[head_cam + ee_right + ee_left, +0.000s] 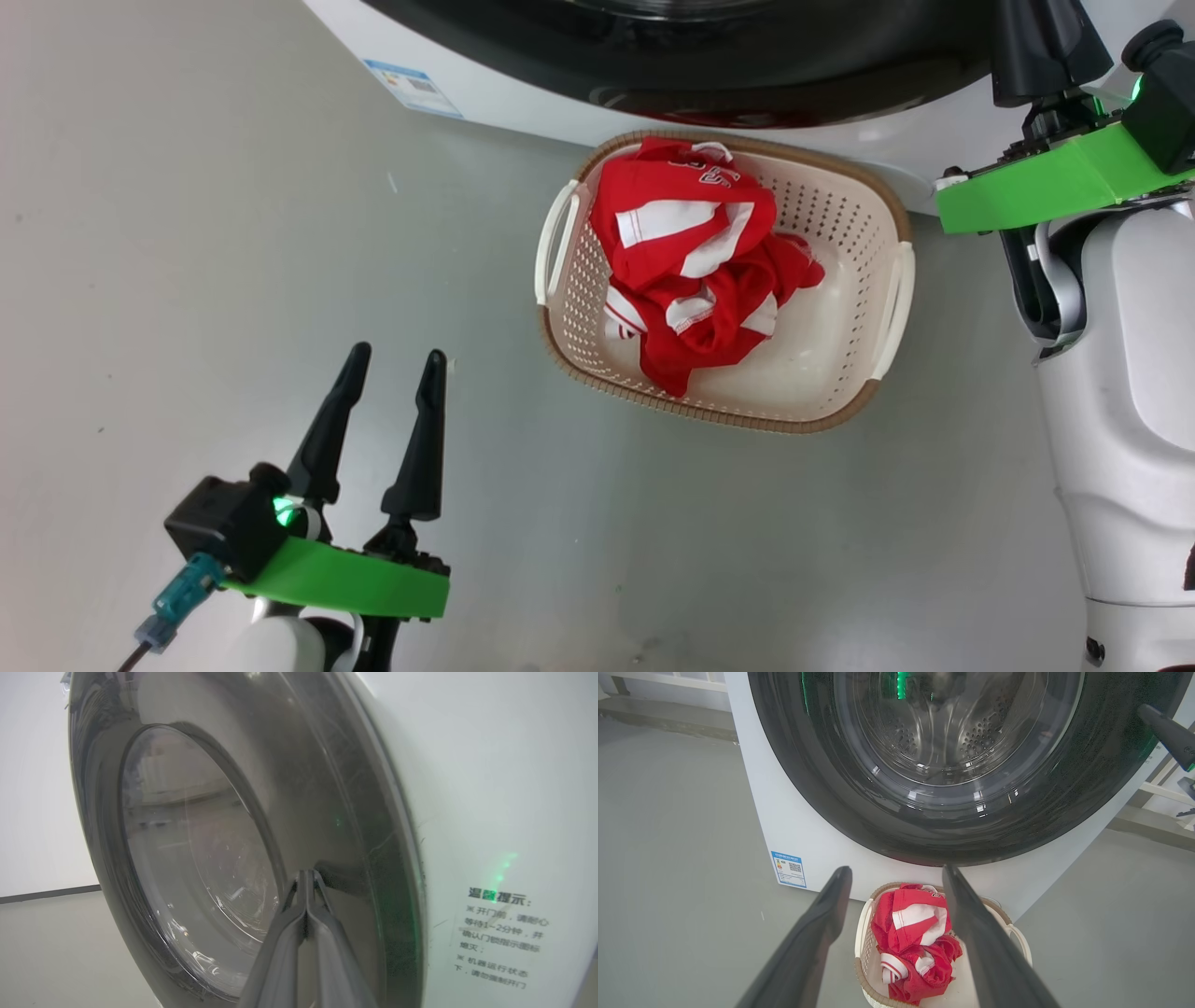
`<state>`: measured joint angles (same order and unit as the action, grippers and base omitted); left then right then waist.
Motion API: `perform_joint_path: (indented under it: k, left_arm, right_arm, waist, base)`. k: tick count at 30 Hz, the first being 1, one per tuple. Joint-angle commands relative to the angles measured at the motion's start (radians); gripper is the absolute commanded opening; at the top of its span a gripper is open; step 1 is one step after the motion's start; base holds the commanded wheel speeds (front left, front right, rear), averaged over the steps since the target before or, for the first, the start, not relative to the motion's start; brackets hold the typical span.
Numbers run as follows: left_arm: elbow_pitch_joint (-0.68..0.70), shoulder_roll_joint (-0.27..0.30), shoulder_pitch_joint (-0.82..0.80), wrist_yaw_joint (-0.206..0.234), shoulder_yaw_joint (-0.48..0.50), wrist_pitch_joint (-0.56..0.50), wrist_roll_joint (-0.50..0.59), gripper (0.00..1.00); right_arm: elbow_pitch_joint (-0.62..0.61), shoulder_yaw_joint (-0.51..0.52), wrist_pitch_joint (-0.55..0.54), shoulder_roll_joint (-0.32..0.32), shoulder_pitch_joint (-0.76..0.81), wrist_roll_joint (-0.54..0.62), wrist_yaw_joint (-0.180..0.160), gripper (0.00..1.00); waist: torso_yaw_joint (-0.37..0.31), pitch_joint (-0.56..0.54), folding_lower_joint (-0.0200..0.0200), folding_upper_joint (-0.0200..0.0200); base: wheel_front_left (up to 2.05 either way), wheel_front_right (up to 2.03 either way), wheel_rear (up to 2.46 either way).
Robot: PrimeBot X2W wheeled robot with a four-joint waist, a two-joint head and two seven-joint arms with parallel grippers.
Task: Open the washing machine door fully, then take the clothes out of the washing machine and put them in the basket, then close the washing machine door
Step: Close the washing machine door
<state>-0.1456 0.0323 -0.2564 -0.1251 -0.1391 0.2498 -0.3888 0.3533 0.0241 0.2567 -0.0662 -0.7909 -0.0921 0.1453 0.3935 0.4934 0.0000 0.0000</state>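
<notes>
Right gripper: fingers pressed together, holding nothing, tips meeting the washing machine door at its black rim, apparently to push it home. Left gripper: spread wide, empty, kept clear. Ahead of it: basket holding the clothes, just below the door.

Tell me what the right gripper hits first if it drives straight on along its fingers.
The washing machine door: the shut right gripper points at its glossy black rim, and the tips look nearly against it, though depth is unclear.
</notes>
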Motion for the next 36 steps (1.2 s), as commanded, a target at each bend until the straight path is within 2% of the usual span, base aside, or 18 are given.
perform_joint_path:
  k: [1,6,9,11,20,36]
  left_arm:
    - [0.016,0.019,-0.008,-0.006,0.036,0.012,0.0,1.0]
    - [0.005,0.029,0.004,-0.006,0.045,0.012,0.015,1.0]
    - [-0.002,0.041,0.016,-0.006,0.056,0.012,0.022,1.0]
    - [-0.006,0.049,0.024,-0.006,0.06,0.012,0.026,1.0]
    - [-0.021,0.092,0.064,-0.006,0.08,0.012,0.047,1.0]
    - [-0.029,0.154,0.131,-0.006,0.098,0.012,0.068,1.0]
  right_arm:
    - [-0.025,0.004,0.005,0.008,-0.02,0.0,-0.015,0.0]
    - [-0.002,-0.043,0.005,0.011,0.048,-0.024,-0.015,0.02]
    - [0.003,-0.062,0.005,0.013,0.102,-0.038,-0.015,0.46]
    - [0.002,-0.077,0.005,0.013,0.144,-0.044,-0.015,1.0]
    - [-0.016,-0.073,0.005,0.014,0.322,-0.067,-0.015,1.0]
    - [-0.058,-0.05,0.005,0.016,0.55,-0.111,-0.015,1.0]
  waist:
    - [-0.007,-0.012,0.0,0.0]
    - [-0.031,-0.052,0.0,0.0]
    - [-0.051,-0.081,0.0,0.0]
    - [-0.063,-0.102,0.0,0.0]
    - [-0.129,-0.19,0.0,0.0]
    - [-0.238,-0.3,0.0,0.0]
  base:
    - [0.0,0.0,0.0]
    - [0.0,0.0,0.0]
    - [0.0,0.0,0.0]
    - [0.0,0.0,0.0]
    - [0.0,0.0,0.0]
    - [0.0,0.0,0.0]
